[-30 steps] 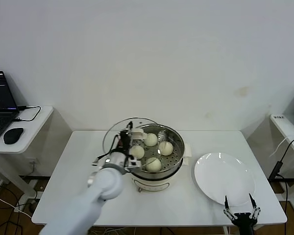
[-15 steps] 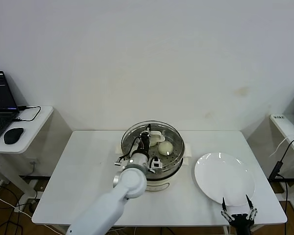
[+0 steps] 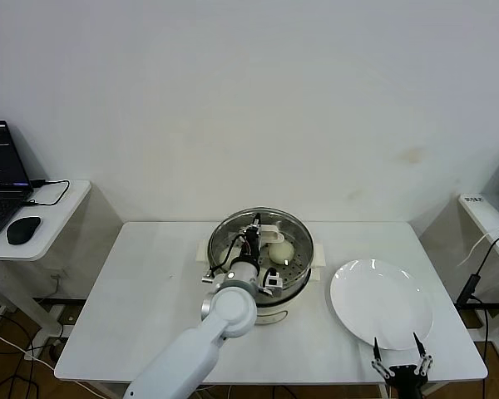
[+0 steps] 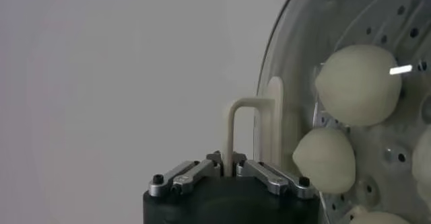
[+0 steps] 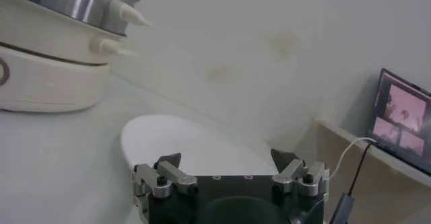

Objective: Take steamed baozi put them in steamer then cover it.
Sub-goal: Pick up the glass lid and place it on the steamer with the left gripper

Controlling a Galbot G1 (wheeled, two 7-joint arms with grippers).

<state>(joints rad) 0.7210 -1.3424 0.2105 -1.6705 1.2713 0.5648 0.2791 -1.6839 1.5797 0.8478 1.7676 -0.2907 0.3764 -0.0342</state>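
The steamer (image 3: 298, 283) stands mid-table on its cream base. My left gripper (image 3: 254, 229) is shut on the cream handle (image 4: 236, 121) of the clear glass cover (image 3: 293, 231), which sits over the pot's mouth; I cannot tell whether it rests on the rim. Through the glass I see steamed baozi (image 4: 357, 84) (image 4: 324, 159) on the perforated tray (image 4: 404, 144), and one baozi (image 3: 281, 250) shows plainly in the head view. My right gripper (image 3: 397, 366) (image 5: 227, 161) hangs open and empty at the table's front right edge.
A flat white plate (image 3: 381, 303) (image 5: 195, 144) lies to the right of the steamer, just beyond the right gripper. A side table on the left carries a laptop (image 3: 0, 179) and a mouse (image 3: 22, 229). Another small table (image 3: 486, 212) stands at the right.
My left gripper carried the cover from the steamer's left side rightward until it came over the pot. The right gripper sank slightly towards the front edge.
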